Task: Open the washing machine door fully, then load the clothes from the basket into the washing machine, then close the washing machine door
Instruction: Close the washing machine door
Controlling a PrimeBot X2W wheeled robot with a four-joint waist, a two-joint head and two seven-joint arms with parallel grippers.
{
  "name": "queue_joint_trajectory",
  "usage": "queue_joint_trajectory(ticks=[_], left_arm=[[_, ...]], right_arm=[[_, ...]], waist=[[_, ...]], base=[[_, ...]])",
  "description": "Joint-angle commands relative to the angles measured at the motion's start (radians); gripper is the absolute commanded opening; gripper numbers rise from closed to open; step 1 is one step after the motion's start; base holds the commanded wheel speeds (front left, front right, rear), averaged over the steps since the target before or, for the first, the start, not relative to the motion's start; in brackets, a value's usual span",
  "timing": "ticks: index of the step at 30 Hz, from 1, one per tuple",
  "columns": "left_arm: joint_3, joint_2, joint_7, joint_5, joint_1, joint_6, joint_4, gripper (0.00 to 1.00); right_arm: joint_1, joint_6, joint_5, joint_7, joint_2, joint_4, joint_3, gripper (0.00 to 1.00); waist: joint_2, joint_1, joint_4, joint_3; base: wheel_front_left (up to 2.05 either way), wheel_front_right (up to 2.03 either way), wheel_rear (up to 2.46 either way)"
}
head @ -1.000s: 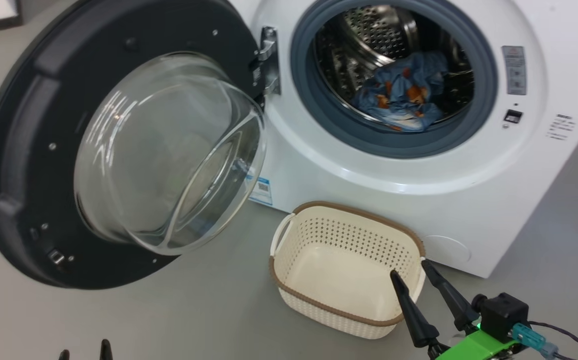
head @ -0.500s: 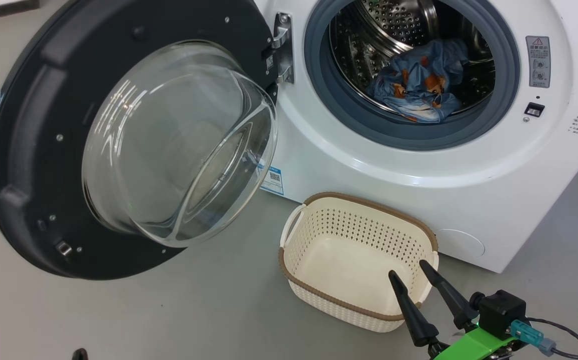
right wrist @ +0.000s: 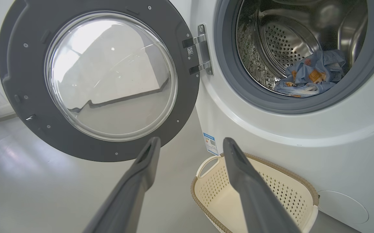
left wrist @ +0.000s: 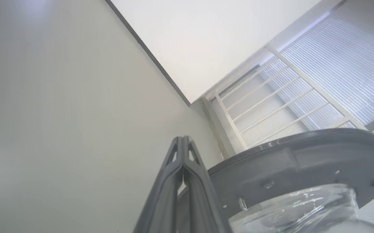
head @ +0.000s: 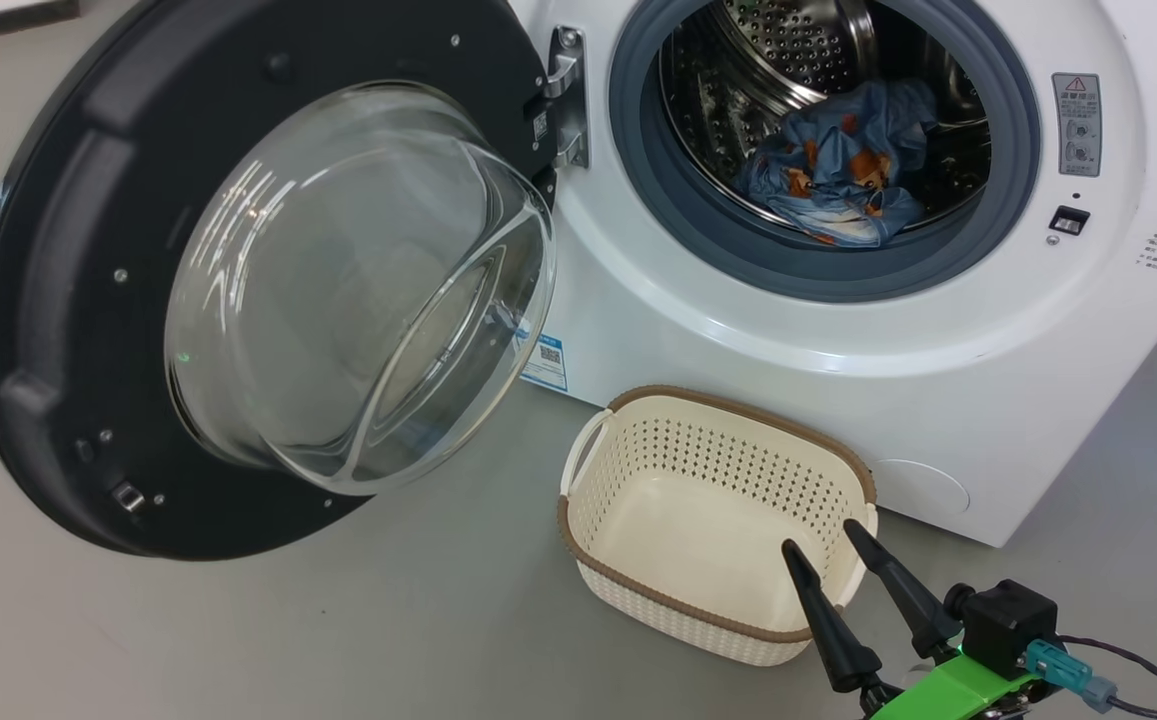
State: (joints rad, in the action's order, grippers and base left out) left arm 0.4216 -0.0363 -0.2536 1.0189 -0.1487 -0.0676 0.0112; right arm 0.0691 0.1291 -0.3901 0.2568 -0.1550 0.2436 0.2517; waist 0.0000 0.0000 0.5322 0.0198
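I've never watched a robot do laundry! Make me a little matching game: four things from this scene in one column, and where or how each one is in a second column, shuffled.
Things
1. door
2. clothes
3. basket
4. gasket

States
A. empty, standing on the floor
B. grey ring round the opening
C. swung wide open
D. bunched inside the drum

Pairs: 1-C, 2-D, 3-A, 4-B
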Motion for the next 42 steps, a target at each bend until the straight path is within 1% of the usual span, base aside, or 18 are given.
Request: queue_joint_trajectory(ticks=[1, 3, 5, 8, 10, 12, 15, 17, 19, 21, 27, 34, 40, 42], left_arm=[[0.061, -0.020, 0.010, 0.054, 0.067, 0.014, 0.012, 0.00], [0.128, -0.053, 0.055, 0.166, 0.122, 0.018, -0.015, 0.00], [0.178, -0.109, 0.099, 0.242, 0.179, 0.018, -0.049, 0.00], [0.236, -0.205, 0.168, 0.343, 0.278, 0.015, -0.140, 0.00], [0.255, -0.261, 0.210, 0.393, 0.346, 0.006, -0.203, 0.00], [0.276, -0.303, 0.241, 0.446, 0.421, -0.011, -0.265, 0.00], [0.268, -0.356, 0.295, 0.490, 0.510, -0.021, -0.344, 0.00], [0.253, -0.380, 0.319, 0.503, 0.563, -0.027, -0.393, 0.00], [0.241, -0.389, 0.332, 0.517, 0.616, -0.041, -0.441, 0.00], [0.226, -0.392, 0.347, 0.530, 0.665, -0.043, -0.476, 0.00], [0.191, -0.380, 0.390, 0.555, 0.749, -0.030, -0.549, 0.00], [0.184, -0.375, 0.414, 0.565, 0.763, -0.012, -0.584, 0.00], [0.173, -0.370, 0.438, 0.568, 0.762, 0.014, -0.615, 0.00], [0.169, -0.367, 0.458, 0.576, 0.768, 0.031, -0.632, 0.00]], right_arm=[[0.016, 0.002, -0.008, 0.005, 0.001, -0.021, 0.021, 1.00], [0.014, 0.002, -0.007, 0.005, 0.003, -0.021, 0.021, 1.00], [0.014, 0.002, -0.006, 0.005, 0.005, -0.020, 0.021, 1.00], [0.011, 0.002, -0.007, 0.005, 0.006, -0.019, 0.018, 1.00], [0.007, 0.002, -0.005, 0.005, 0.003, -0.020, 0.013, 1.00], [0.001, 0.002, -0.003, 0.005, 0.002, -0.021, 0.007, 1.00], [-0.008, 0.002, 0.000, 0.005, 0.002, -0.025, -0.003, 1.00], [-0.013, 0.002, 0.004, 0.005, -0.001, -0.029, -0.007, 1.00], [-0.018, 0.002, 0.007, 0.005, -0.005, -0.030, -0.013, 1.00], [-0.022, 0.002, 0.010, 0.005, -0.009, -0.032, -0.019, 1.00], [-0.048, 0.002, 0.021, 0.005, -0.025, -0.043, -0.040, 1.00], [-0.056, 0.002, 0.031, 0.005, -0.063, -0.058, -0.052, 1.00], [-0.055, 0.002, 0.027, 0.005, -0.086, -0.061, -0.043, 1.00], [-0.054, 0.002, 0.026, 0.005, -0.092, -0.062, -0.038, 1.00]], waist=[[0.0000, 0.0000, -0.001, -0.001], [0.0000, 0.0000, -0.002, -0.001], [0.0000, 0.0000, -0.003, -0.002], [0.0000, 0.0000, -0.004, -0.002], [0.0000, 0.0000, -0.004, 0.000], [0.0000, 0.0000, -0.004, 0.000], [0.0000, 0.0000, -0.004, 0.004], [0.0000, 0.0000, -0.005, 0.012], [0.0000, 0.0000, -0.006, 0.018], [0.0000, 0.0000, -0.007, 0.021], [0.0000, 0.0000, -0.015, 0.027], [0.0000, 0.0000, -0.045, 0.057], [0.0000, 0.0000, -0.062, 0.074], [0.0000, 0.0000, -0.066, 0.079]], base=[[0.00, 0.00, 0.00], [0.00, 0.00, 0.00], [0.00, 0.00, 0.00], [0.00, 0.00, 0.00], [0.00, 0.00, 0.00], [0.00, 0.00, 0.00], [0.00, 0.00, 0.00], [0.00, 0.00, 0.00], [0.00, 0.00, 0.00], [0.00, 0.00, 0.00], [0.00, 0.00, 0.00], [0.00, 0.00, 0.00], [0.00, 0.00, 0.00], [0.00, 0.00, 0.00]])
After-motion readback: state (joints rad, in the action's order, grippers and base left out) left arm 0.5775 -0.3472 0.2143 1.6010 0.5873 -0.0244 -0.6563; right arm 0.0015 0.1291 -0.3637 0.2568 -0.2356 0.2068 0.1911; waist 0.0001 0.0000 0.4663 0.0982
